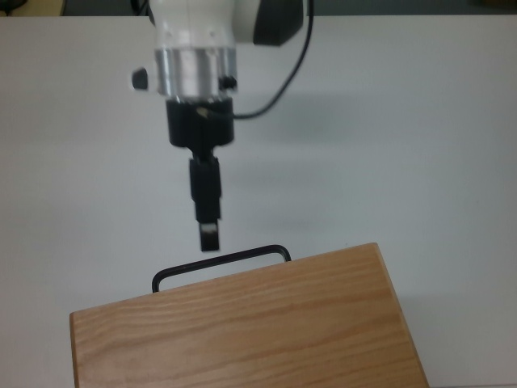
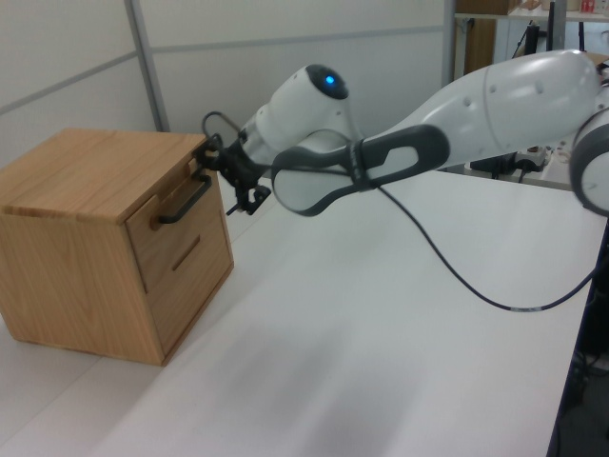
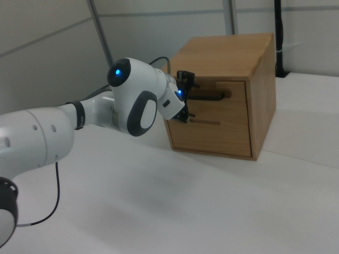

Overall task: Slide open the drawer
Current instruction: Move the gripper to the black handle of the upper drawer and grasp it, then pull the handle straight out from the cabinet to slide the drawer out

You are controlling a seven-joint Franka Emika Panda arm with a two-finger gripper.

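White arm (image 2: 495, 95), grey joints, black cable (image 2: 447, 267), blue light (image 3: 118, 69)

Light was bright, even and diffuse; a soft shadow lay on the white table (image 1: 420, 145) at upper right.
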